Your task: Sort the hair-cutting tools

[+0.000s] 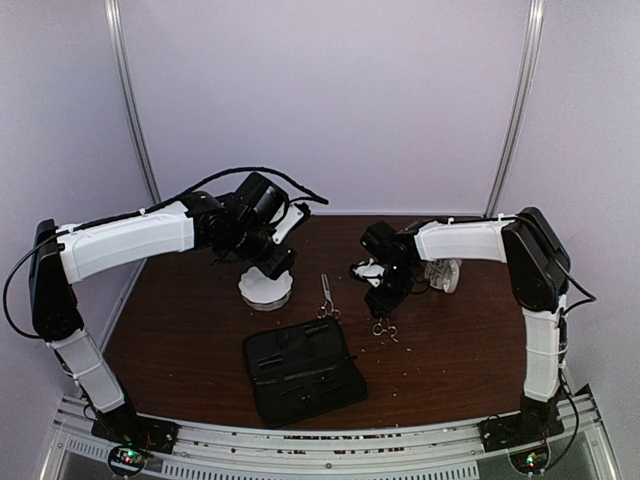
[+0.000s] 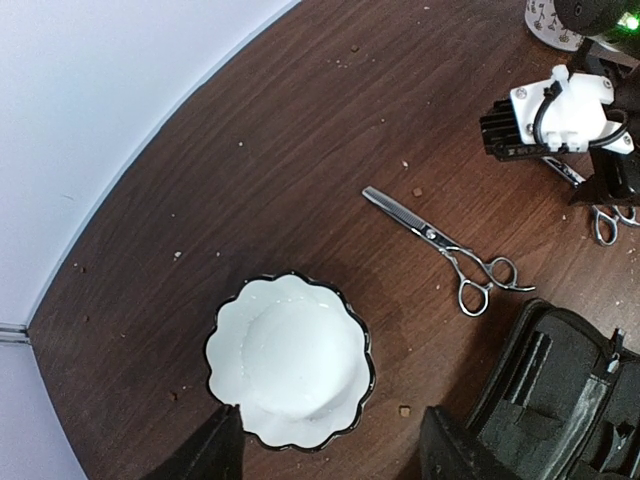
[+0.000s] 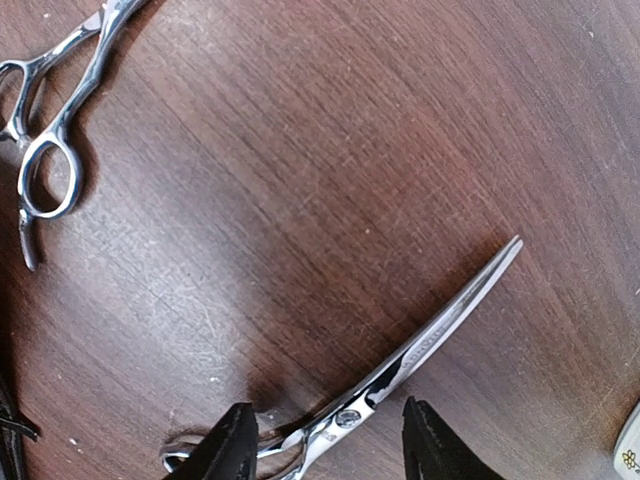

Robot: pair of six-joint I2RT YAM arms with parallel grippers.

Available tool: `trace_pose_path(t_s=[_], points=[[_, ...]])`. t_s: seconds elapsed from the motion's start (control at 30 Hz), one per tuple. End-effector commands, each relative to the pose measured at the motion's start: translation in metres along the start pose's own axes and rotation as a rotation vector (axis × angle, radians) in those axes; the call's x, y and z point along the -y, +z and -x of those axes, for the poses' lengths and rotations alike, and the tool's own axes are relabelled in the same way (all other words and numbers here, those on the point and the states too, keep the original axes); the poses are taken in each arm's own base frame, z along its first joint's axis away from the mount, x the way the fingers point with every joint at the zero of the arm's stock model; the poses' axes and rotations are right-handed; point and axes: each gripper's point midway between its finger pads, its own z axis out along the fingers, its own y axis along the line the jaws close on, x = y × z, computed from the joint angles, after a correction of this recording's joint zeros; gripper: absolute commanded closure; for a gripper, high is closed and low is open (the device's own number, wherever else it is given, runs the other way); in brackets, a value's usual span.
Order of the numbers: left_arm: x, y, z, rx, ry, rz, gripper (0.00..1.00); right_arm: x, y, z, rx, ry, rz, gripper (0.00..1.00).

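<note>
Top view, left to right. The left gripper, left of centre, hangs over the bowl. The left wrist view shows its jaws spread and gripping nothing. The white scalloped bowl sits at lower left of that frame, just above the dark fingers. The case, black and lying open, fills the lower centre. The toothed scissors lie closed on the table just right of the bowl, rings toward the case. The right gripper, right of centre, points down over the curved scissors. In the right wrist view, its jaws stand apart on either side of the curved scissors' pivot at bottom centre, with gaps on both sides.
</note>
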Motion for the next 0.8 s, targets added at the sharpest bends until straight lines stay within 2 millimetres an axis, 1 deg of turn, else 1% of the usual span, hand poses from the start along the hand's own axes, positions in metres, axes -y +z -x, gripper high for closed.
trace_pose_path(t_s=[0.0, 0.17, 0.33, 0.47, 0.63, 0.77], points=[[-0.006, -0.008, 0.015, 0.039, -0.002, 0.002, 0.37, 0.005, 0.009, -0.01, -0.037, 0.052, -0.02, 0.52], [-0.006, -0.007, 0.014, 0.036, -0.002, 0.007, 0.37, -0.002, 0.011, -0.018, -0.06, 0.055, 0.017, 0.64], [-0.007, -0.004, 0.012, 0.029, -0.005, 0.015, 0.37, -0.014, 0.01, -0.037, -0.075, 0.004, 0.054, 0.78], [-0.004, -0.001, 0.01, 0.018, 0.002, 0.004, 0.36, -0.022, 0.003, -0.044, -0.062, -0.053, 0.065, 0.82], [0.002, 0.008, 0.003, -0.021, 0.018, -0.016, 0.36, -0.039, -0.009, -0.054, -0.051, -0.145, 0.077, 0.87], [0.006, 0.011, 0.001, -0.029, 0.019, -0.032, 0.36, -0.049, -0.009, -0.063, -0.046, -0.181, 0.084, 0.88]])
